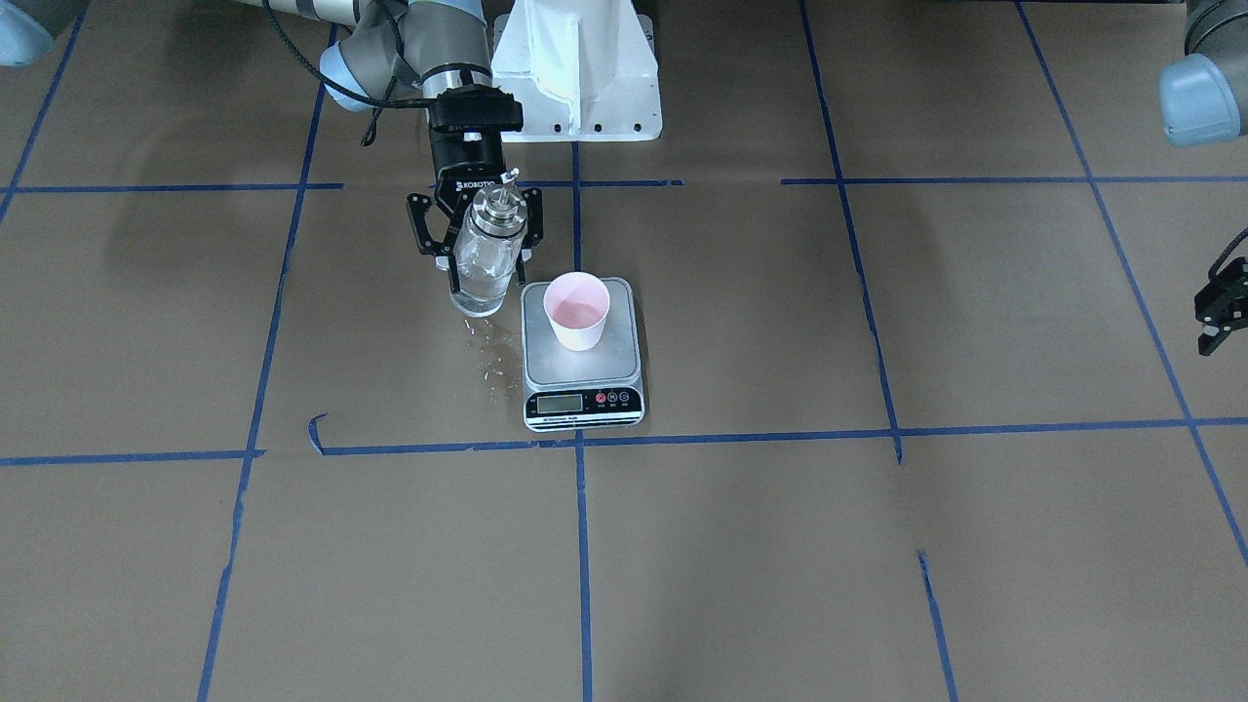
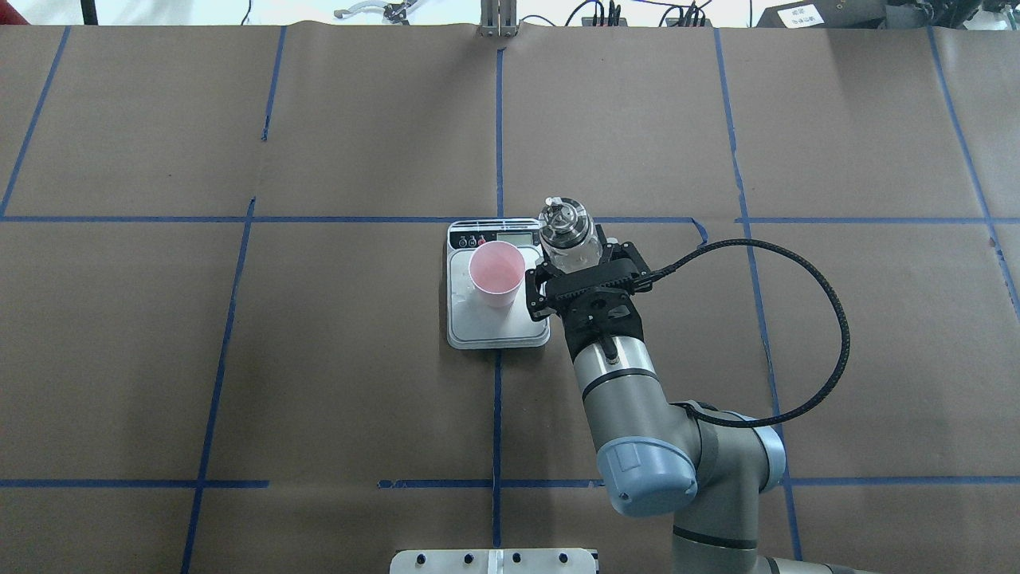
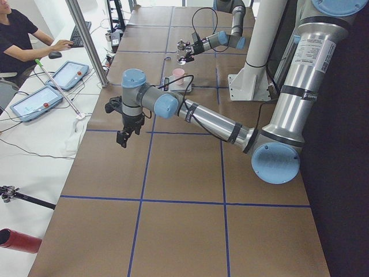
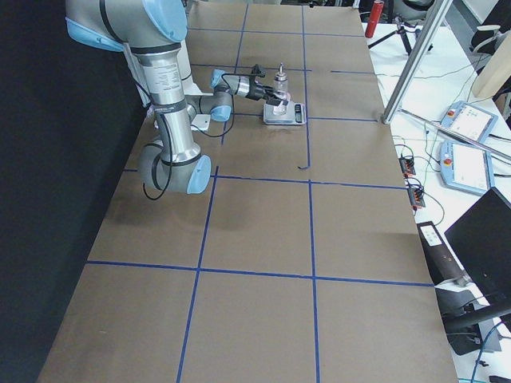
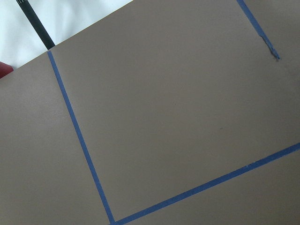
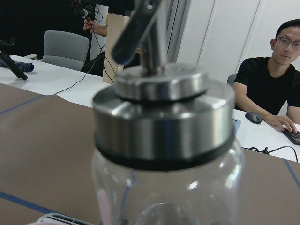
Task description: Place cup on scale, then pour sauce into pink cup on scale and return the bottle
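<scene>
The pink cup point(image 1: 577, 310) stands upright on the scale point(image 1: 583, 375), near the middle of the platform; it also shows in the overhead view point(image 2: 496, 273). The clear glass bottle point(image 1: 485, 258) with its silver cap and spout is upright beside the scale, its base well above the table. My right gripper point(image 1: 486, 268) is shut on the bottle, one finger on each side of the glass. The right wrist view is filled by the bottle's cap point(image 6: 161, 117). My left gripper point(image 1: 1221, 314) hangs far off at the table's side, cut by the frame edge; I cannot tell its state.
Small drops of liquid point(image 1: 492, 351) lie on the brown paper between the bottle and the scale's front. Blue tape lines point(image 1: 579, 546) grid the table. The white robot base point(image 1: 577, 68) stands behind the scale. An operator point(image 3: 23, 40) sits at a side desk.
</scene>
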{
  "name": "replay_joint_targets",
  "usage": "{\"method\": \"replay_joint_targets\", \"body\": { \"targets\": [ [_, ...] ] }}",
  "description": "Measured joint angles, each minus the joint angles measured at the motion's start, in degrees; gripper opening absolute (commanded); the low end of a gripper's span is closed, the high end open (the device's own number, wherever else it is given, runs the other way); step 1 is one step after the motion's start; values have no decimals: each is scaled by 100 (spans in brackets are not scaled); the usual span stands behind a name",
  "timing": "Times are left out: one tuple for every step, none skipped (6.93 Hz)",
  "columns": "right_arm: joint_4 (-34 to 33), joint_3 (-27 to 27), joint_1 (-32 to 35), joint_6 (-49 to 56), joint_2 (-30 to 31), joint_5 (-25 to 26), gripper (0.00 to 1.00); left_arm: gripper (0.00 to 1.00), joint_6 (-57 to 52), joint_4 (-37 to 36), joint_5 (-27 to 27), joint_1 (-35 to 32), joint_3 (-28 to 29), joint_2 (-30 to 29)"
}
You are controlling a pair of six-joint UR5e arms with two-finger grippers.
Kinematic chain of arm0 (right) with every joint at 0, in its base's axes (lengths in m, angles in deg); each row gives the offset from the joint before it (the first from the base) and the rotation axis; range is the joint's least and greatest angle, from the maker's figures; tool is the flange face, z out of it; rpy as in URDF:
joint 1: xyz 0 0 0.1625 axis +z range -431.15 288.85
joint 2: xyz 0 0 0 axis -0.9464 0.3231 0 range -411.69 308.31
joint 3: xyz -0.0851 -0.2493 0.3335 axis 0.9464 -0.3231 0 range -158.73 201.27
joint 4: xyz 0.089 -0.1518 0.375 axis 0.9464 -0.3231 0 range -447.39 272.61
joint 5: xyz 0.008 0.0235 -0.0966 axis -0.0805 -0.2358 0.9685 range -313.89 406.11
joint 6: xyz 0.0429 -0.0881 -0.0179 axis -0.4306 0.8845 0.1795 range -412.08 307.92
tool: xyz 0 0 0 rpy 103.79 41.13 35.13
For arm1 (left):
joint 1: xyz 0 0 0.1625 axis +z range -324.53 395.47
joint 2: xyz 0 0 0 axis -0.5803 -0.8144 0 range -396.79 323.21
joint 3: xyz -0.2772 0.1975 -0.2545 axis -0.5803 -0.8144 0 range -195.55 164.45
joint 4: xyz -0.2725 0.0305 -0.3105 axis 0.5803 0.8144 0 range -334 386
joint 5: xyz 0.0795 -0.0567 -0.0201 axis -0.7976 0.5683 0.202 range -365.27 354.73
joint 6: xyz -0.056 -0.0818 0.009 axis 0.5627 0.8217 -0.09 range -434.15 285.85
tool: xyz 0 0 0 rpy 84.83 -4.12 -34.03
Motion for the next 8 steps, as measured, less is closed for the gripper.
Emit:
{"method": "replay_joint_targets", "body": {
  "targets": [
    [115, 6, 73, -381, 31, -83, 0, 100, 0, 0, 0, 0, 0, 0],
    [401, 8, 151, -699, 167, -169, 0, 100, 0, 1, 0, 0, -1, 0],
    [827, 6, 234, -864, 418, -270, 0, 100, 0, 0, 0, 0, -5, -1],
    [1130, -1, 303, -931, 659, -325, 0, 100, 0, 3, 0, 0, -13, -5],
    [1258, -10, 369, -964, 843, -354, 0, 100, 0, 3, 0, 0, -23, -8],
    [1304, -12, 423, -1044, 1069, -363, 0, 100, 0, -1, -2, 0, -27, -6],
    [1319, -5, 461, -1204, 1360, -359, 0, 100, 0, -3, -6, 0, -29, -5],
    [1323, 4, 511, -1360, 1723, -334, 0, 100, 2, -3, -8, 0, -47, -6]
  ]
}}
